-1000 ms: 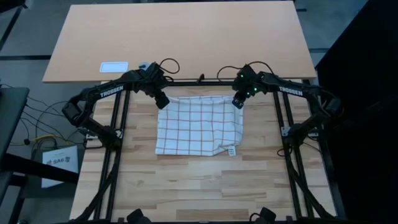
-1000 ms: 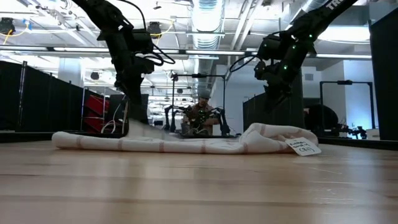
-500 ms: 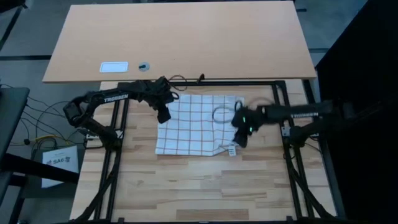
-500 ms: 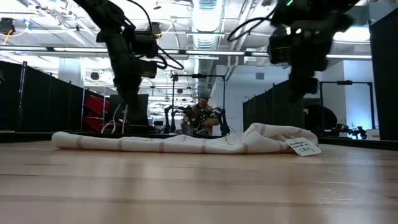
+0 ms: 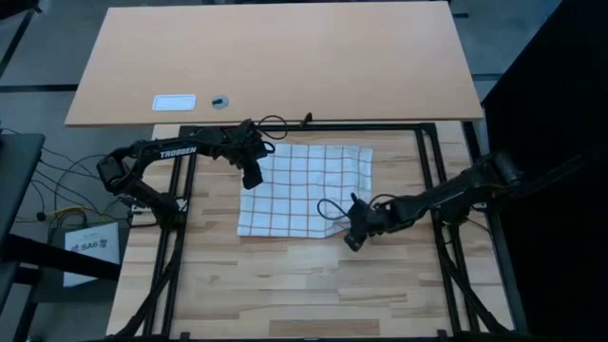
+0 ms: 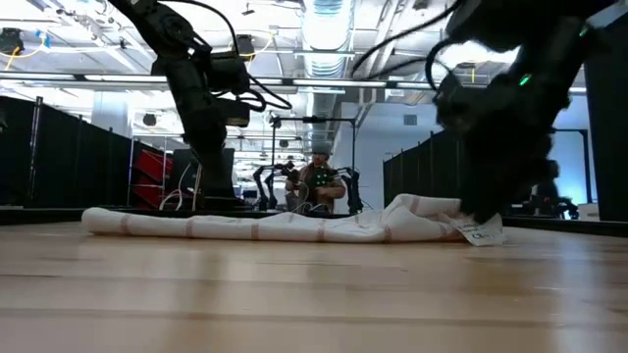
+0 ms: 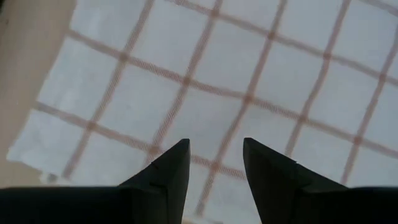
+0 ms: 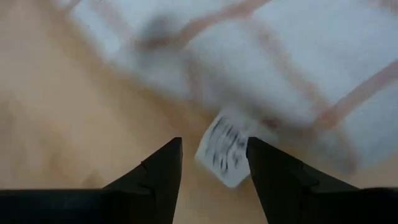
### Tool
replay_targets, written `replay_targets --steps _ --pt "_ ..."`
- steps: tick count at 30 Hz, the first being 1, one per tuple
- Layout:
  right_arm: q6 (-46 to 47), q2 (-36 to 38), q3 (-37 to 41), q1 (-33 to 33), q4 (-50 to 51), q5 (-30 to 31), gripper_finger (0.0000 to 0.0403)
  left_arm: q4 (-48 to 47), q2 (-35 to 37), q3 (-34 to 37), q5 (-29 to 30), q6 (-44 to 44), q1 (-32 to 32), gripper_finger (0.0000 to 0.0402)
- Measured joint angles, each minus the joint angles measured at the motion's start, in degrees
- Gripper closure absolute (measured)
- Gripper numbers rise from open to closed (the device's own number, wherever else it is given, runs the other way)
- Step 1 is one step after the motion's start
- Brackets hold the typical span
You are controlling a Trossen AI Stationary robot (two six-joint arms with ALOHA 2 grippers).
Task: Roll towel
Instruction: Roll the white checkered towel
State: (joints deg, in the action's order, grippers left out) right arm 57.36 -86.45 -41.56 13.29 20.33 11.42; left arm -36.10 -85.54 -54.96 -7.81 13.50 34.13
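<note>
The white towel (image 5: 304, 190) with reddish-brown grid lines lies spread flat on the wooden table, slightly bunched along its right side (image 6: 422, 211). A small white label (image 8: 224, 149) sticks out at its near right corner. My left gripper (image 5: 252, 177) is open, its fingertips over the towel near its left edge (image 7: 214, 149). My right gripper (image 5: 351, 237) is open and low over the table at the near right corner. Its fingers stand on either side of the label (image 6: 481, 232).
A larger tan table (image 5: 275, 57) behind holds a white card (image 5: 174, 102) and a small round object (image 5: 219, 100). Black frame rails (image 5: 432, 171) run along both sides of the work area. A person (image 6: 319, 181) sits far behind. Bare wood lies toward the near edge.
My right gripper has swung from the towel's far right corner toward the table's near edge and down, to the near right corner by the label. My left gripper has moved a little toward the near edge along the towel's left edge. The towel has stayed in place.
</note>
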Motion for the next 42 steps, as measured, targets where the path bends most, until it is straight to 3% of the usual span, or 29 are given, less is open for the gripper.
replay_targets --steps 16,23,26,31,37,42 --pt "3.1 -2.1 0.0 -6.1 -1.7 5.4 0.0234 -0.9 0.0 0.0 -0.1 -1.0 0.0 0.0267" --pt "2.0 -7.4 -0.2 -6.6 -6.5 6.4 0.0236 -1.1 0.0 0.0 -0.2 -1.3 0.0 0.0267" --pt "2.0 -7.7 -0.3 -6.6 -7.3 6.6 0.0267 -1.0 0.0 0.0 -0.3 -1.3 0.0 0.0267" --pt "2.1 -4.9 0.0 -4.7 -5.6 4.2 0.0383 -0.7 0.0 0.0 -0.3 -1.2 0.0 0.0267" --pt "2.6 -3.9 0.0 -3.9 -3.8 4.4 0.0399 -0.6 -0.9 0.0 -0.3 0.3 -0.5 0.0267" --pt "2.4 -3.9 0.0 -4.1 -3.9 4.4 0.0401 -1.7 -5.7 0.0 -0.8 3.5 -3.3 0.0267"
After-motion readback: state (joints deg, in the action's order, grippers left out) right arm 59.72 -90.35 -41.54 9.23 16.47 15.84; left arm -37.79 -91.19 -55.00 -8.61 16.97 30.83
